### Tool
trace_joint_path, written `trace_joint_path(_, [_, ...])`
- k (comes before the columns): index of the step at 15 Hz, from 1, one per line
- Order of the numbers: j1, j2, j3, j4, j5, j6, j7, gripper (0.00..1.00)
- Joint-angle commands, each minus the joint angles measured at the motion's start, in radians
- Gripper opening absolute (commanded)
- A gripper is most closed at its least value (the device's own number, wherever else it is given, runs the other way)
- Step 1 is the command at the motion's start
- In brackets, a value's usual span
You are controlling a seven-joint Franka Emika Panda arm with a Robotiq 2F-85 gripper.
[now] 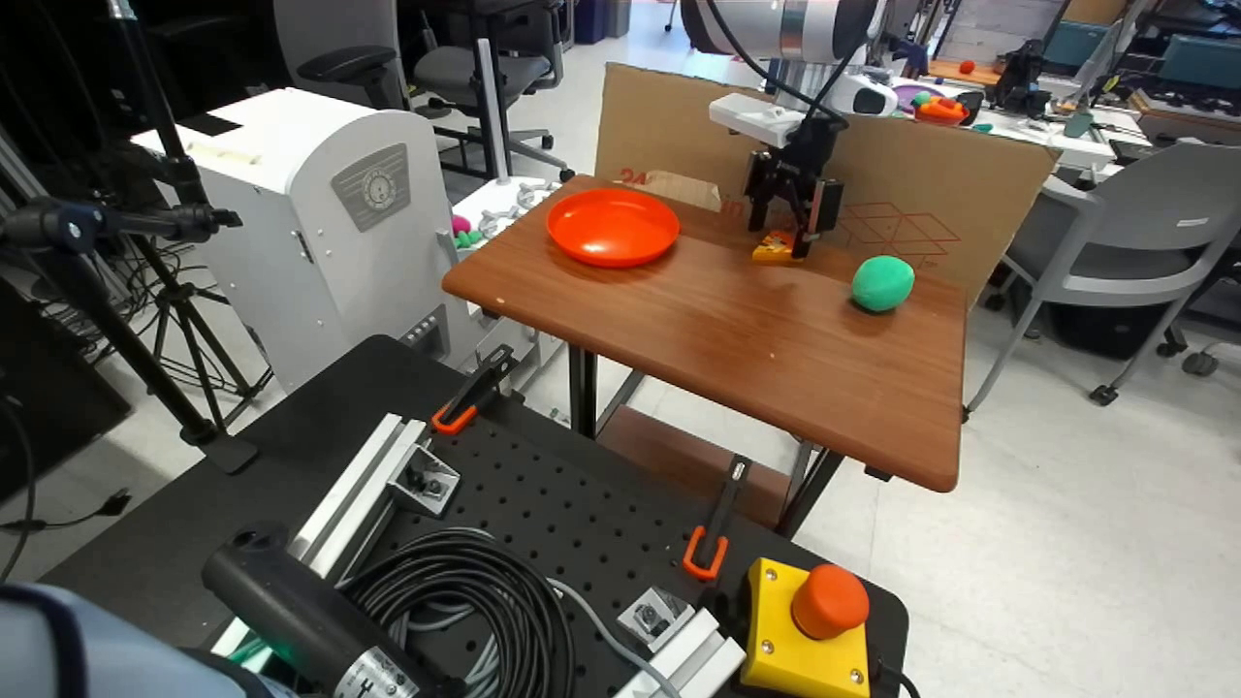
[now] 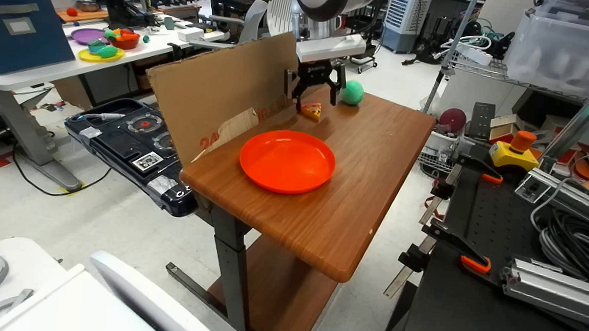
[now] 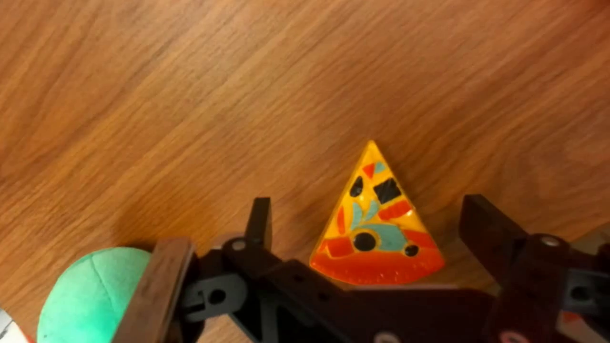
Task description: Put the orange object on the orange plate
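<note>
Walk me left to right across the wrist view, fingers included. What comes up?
Something white at the bottom-left corner, too cropped to name → green ball → tip of one of the fingers → pizza slice → tip of the other of the two fingers.

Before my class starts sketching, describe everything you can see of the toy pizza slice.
The toy pizza slice is a glossy yellow-orange wedge, apparently plastic, with red, black and grey-green toppings and a curved red-orange crust. It lies flat, decorated face up, on the brown table, between the orange plate and the green ball in both exterior views. In the wrist view, the open gripper straddles it with a gap either side; only the table appears to touch it.
</note>
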Motion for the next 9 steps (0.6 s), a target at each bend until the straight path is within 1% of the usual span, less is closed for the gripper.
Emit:
trace_joint_path(1, [0.012,0.080,-0.018,0.131,0.004,-0.075,0.027,1.00])
trace_joint_path(3, [0.009,0.107,-0.022,0.169,0.003,-0.096,0.037,0.74])
trace_joint_path(5, [0.007,0.123,-0.020,0.200,0.005,-0.116,0.042,0.58])
trace_joint_path(9, [0.001,0.123,-0.008,0.226,0.012,-0.144,0.029,0.28])
